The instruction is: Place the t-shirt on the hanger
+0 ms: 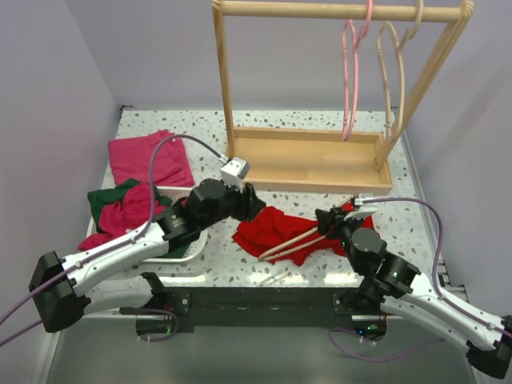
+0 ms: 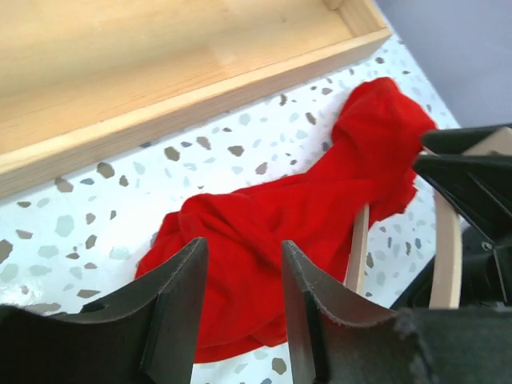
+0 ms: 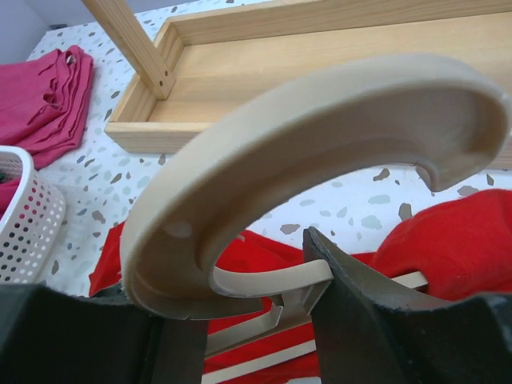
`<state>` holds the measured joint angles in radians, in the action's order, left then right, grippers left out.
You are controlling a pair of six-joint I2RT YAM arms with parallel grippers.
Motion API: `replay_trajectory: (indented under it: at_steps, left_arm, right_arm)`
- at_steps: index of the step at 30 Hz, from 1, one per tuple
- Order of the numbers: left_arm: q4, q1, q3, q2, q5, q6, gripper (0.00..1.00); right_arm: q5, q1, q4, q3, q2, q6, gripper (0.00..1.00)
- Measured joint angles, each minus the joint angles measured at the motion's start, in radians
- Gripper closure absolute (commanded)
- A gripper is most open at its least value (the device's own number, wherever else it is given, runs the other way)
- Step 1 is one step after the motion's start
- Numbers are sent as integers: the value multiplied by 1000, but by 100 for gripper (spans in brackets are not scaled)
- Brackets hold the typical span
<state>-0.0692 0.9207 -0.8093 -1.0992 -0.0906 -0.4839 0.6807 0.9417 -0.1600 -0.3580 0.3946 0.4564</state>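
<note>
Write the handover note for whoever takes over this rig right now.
Left gripper: open, jaws apart just above the t-shirt, holding nothing.
Right gripper: shut on the hanger at its neck, below the hook.
Things: the t-shirt lies bunched on the table in front of the wooden rack. One of the hanger's arms is partly under the cloth, the other free above it.
Done: hanger gripped and at the shirt.
Left: spread the shirt over both hanger shoulders.

Table: speckled terrazzo top.
Back: wooden rack base.
Back-left: folded pink garment.
Left: white perforated basket.
Front-centre: crumpled red t-shirt — hanger held up over it.
</note>
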Motion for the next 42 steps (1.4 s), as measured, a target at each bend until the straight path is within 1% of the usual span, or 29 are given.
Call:
replay_trajectory:
  at_steps: [2, 6, 8, 11, 13, 18, 24, 28, 31, 32, 34, 35, 36, 37, 42]
  left_arm:
    - [-31, -58, -28, -38, 19, -6, 60]
    - [-71, -66, -126, -205, 97, -2, 66]
    - [-79, -63, -141, -271, 152, -1, 66]
    - [-106, -45, -155, -340, 207, 2, 64]
    - [-116, -27, -160, -363, 225, 1, 58]
    - [-121, 47, -161, -382, 233, 0, 51]
    - [-104, 92, -166, -441, 227, -3, 48]
    - [-102, 110, -185, -501, 199, -3, 48]
    - [-101, 116, -186, -515, 160, -3, 58]
    - [-97, 117, -186, -515, 150, -3, 68]
    - [-80, 117, -186, -515, 131, -5, 82]
    - [-73, 117, -186, -515, 119, -5, 93]
    - [-66, 117, -186, -515, 109, -3, 99]
    - [-60, 117, -186, -515, 100, 1, 100]
    - [-51, 117, -180, -502, 77, 1, 100]
  right_arm:
    - [-18, 0, -1, 2, -10, -9, 100]
    - [-45, 0, -4, 2, -11, -21, 100]
    - [-46, 0, -6, 2, -11, -23, 100]
    - [-47, 0, -9, 2, -11, -24, 100]
    - [-47, 0, -11, 1, -12, -24, 100]
    - [-44, 0, -23, -4, -15, -27, 100]
    - [-43, 0, -44, -13, -15, -30, 100]
    - [-40, 0, -57, -20, -13, -30, 100]
    - [-35, 0, -58, -23, -8, -30, 100]
    - [-33, 0, -60, -24, -8, -29, 100]
    - [-21, 0, -62, -27, -3, -26, 100]
    - [-16, 0, -63, -31, 1, -23, 100]
    - [-11, 0, -64, -33, 5, -22, 100]
    - [-5, 0, -66, -36, 10, -19, 100]
    - [49, 0, -100, -67, 38, 4, 100]
